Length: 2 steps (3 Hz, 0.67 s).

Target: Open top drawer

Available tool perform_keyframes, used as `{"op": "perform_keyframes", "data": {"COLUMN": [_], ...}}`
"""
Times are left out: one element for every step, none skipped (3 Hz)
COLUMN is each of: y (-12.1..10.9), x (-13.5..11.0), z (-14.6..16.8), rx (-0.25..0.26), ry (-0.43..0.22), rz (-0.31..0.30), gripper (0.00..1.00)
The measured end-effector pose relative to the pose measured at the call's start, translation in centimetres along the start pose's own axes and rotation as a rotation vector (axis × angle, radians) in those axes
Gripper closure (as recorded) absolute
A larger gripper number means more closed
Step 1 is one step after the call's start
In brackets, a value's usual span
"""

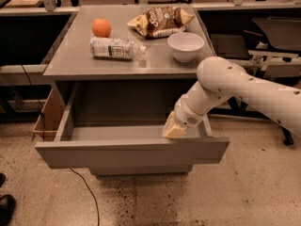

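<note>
Top drawer (131,153) looks well out; hand (175,130) sits at its front rim, grip state can't tell. Next: pull drawer further out.

Top drawer (131,153): you see it standing well out from the cabinet, wide, grey, with a flat handle-less front and a bare interior. Gripper (175,130): just inside its front panel, right of centre.

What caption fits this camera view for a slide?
Top drawer pulled out, gripper inside its front edge; orange, bottle, chip bag and bowl on the tabletop.
</note>
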State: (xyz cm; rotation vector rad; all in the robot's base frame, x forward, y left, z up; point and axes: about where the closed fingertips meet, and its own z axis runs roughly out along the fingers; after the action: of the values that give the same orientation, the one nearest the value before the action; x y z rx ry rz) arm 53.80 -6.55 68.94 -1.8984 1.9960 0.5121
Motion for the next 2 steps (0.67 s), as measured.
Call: {"op": "perform_keyframes", "data": {"y": [1.07, 1.65], "x": [0.75, 1.12], "z": [0.32, 0.34], "rx": [-0.08, -0.111], "ry": [0.032, 0.045], "rz": [-0.006, -0.005], "gripper": [1.0, 1.0]}}
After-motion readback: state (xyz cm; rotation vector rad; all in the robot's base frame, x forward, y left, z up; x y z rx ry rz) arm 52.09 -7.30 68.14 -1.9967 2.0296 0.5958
